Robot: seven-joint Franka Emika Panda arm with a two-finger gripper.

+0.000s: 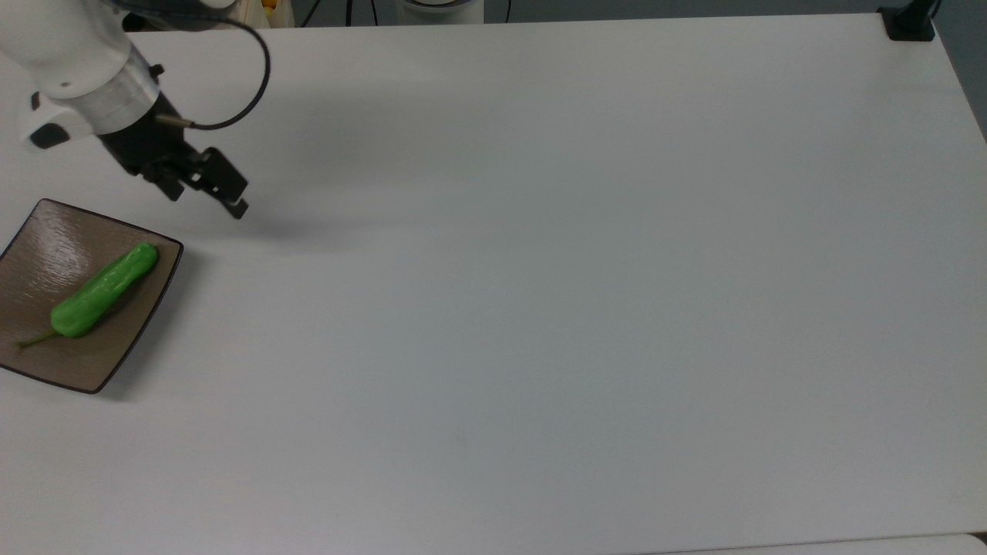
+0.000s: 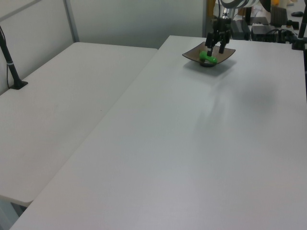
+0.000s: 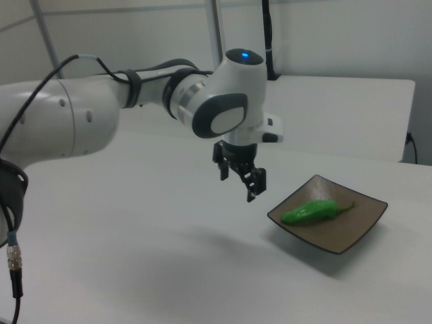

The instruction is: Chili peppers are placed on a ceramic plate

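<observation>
The green chili pepper (image 1: 104,290) lies diagonally on the square brown ceramic plate (image 1: 46,239) at the top view's left edge, its thin stem pointing to the lower left. My gripper (image 1: 208,202) hangs open and empty above the bare white table, up and to the right of the plate in the top view. In the right view the gripper (image 3: 238,185) hovers left of the plate (image 3: 344,229) and the pepper (image 3: 310,211), clear of both. In the left view the gripper (image 2: 216,49) stands over the plate (image 2: 194,54) and the pepper (image 2: 207,57).
A wide white table (image 1: 540,308) stretches to the top view's right. A black clamp (image 1: 910,23) sits at its far right corner. In the left view a second white table (image 2: 62,96) adjoins on the left, with a black post (image 2: 12,67).
</observation>
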